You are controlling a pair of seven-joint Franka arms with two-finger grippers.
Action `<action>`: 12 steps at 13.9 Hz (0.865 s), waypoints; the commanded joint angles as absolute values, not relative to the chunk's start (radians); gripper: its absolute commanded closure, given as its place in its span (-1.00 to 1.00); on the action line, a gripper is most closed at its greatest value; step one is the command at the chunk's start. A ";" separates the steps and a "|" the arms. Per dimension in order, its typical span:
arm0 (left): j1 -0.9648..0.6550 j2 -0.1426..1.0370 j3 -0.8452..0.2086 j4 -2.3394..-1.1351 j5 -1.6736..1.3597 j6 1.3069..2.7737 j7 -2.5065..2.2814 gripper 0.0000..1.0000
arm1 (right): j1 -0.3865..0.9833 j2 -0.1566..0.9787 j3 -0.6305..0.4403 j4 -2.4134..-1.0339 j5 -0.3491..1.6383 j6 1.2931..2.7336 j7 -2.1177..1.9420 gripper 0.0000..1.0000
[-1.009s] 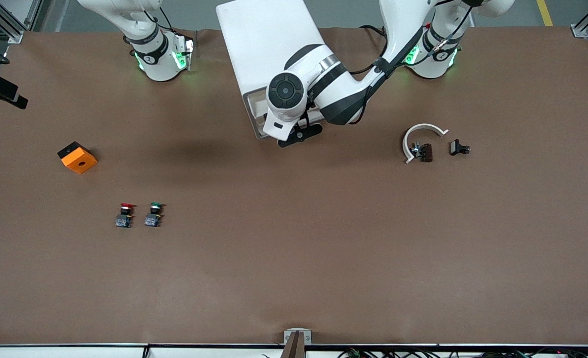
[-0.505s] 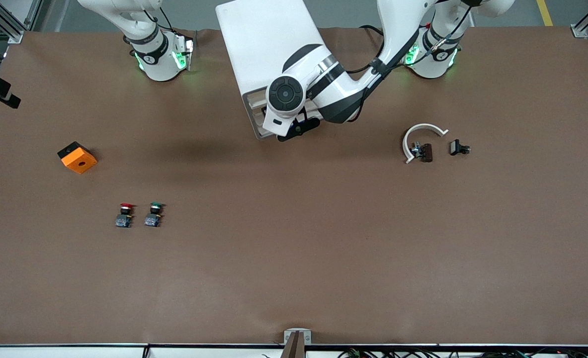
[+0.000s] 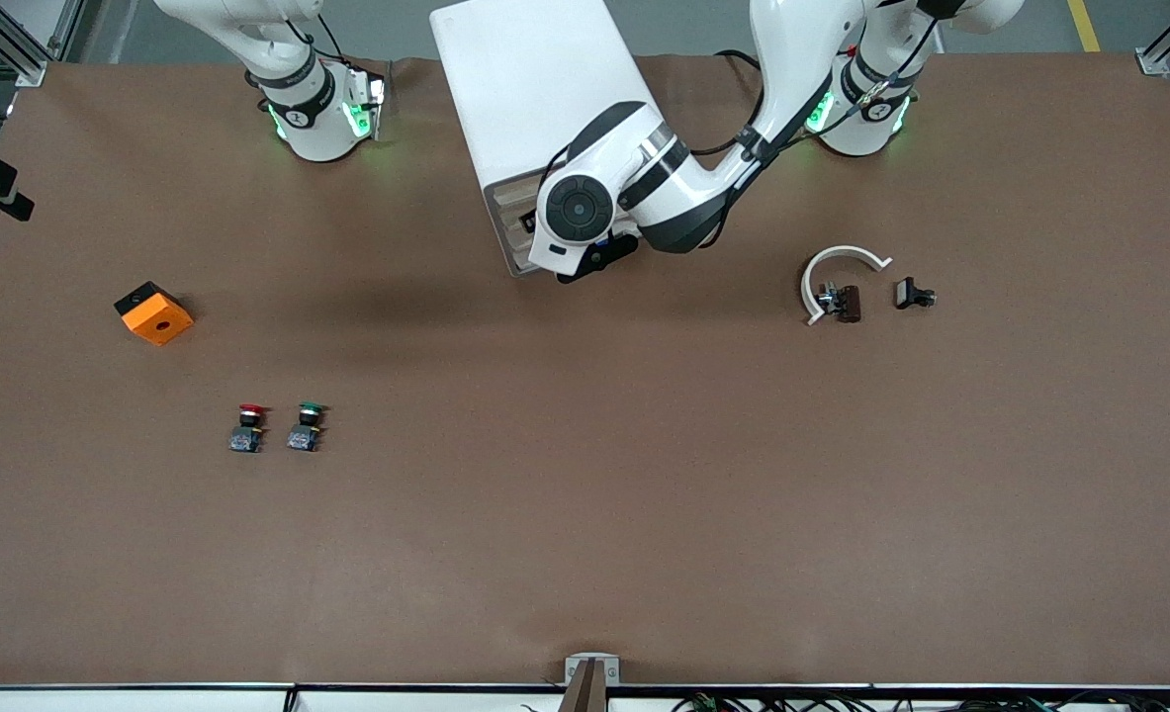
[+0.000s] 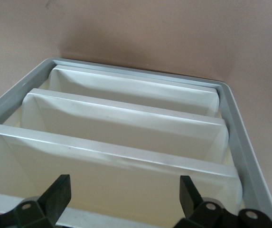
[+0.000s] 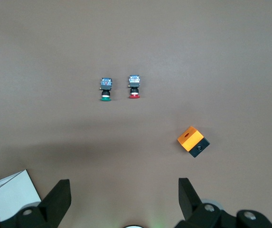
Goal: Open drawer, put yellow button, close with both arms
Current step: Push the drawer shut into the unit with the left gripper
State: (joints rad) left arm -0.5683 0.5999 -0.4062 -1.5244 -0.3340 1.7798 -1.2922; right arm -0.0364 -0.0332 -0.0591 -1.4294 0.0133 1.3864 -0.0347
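Left wrist view: left gripper wide, empty.

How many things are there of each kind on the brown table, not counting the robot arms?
Push buttons: 2, red button and green button
Orange box: 1
White drawer cabinet: 1
White curved piece: 1
Small dark parts: 2, dark part and black part
Total: 7

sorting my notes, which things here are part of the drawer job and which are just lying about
Job:
cabinet
left gripper, open at the drawers
right gripper, open, waiting over the table

Lying about:
red button
green button
orange box
white curved piece
small black part
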 commanded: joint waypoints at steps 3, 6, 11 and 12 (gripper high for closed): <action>-0.561 0.597 -0.413 -1.529 -0.362 1.781 -1.313 -1.00 | -0.048 -0.087 -0.054 -1.494 0.015 1.399 -0.051 -1.00; -0.508 0.583 -0.413 -1.519 -0.353 1.786 -1.296 -1.00 | -0.049 -0.087 -0.054 -1.496 0.020 1.397 -0.041 -1.00; -0.425 0.549 -0.413 -1.496 -0.186 1.784 -1.292 -1.00 | -0.049 -0.087 -0.054 -1.496 0.020 1.393 -0.040 -1.00; -0.402 0.549 -0.413 -1.479 -0.143 1.778 -1.296 -1.00 | -0.049 -0.087 -0.054 -1.496 0.020 1.393 -0.040 -1.00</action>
